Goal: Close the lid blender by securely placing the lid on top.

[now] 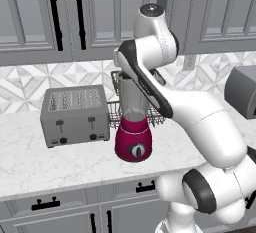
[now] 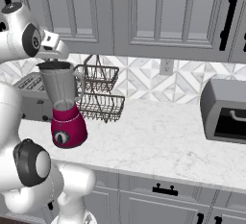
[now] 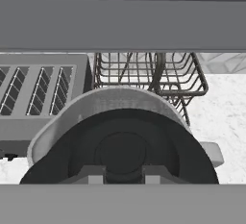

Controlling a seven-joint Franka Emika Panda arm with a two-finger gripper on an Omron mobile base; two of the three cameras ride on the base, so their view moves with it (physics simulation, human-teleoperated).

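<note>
I am watching through the hand view, where the end effector [image 3: 123, 177] is sitting directly above the flat round black lid [image 3: 120, 151], its two dark fingertips [image 3: 96, 174] closed in against the raised knob at the lid's centre, so I judge it is gripping the lid. Just beyond and beneath the lid, the rim of the clear greyish tapered jar is showing as a pale arc, offset slightly toward the far side. The move ahead turns on this: the jar's long axis is standing upright, and the lid needs to be centred on that axis before pressing down. In the right base view the lid [image 2: 53, 65] is lying at the jar's mouth, and the blender with the rounded magenta base [image 2: 67, 117] is standing on the white marble bench [image 2: 158, 141]. Behind it a dark wire basket rack [image 2: 98, 91] and a boxy grey toaster [image 1: 75, 114] are resting. I am seeing no readable writing or brand.
</note>
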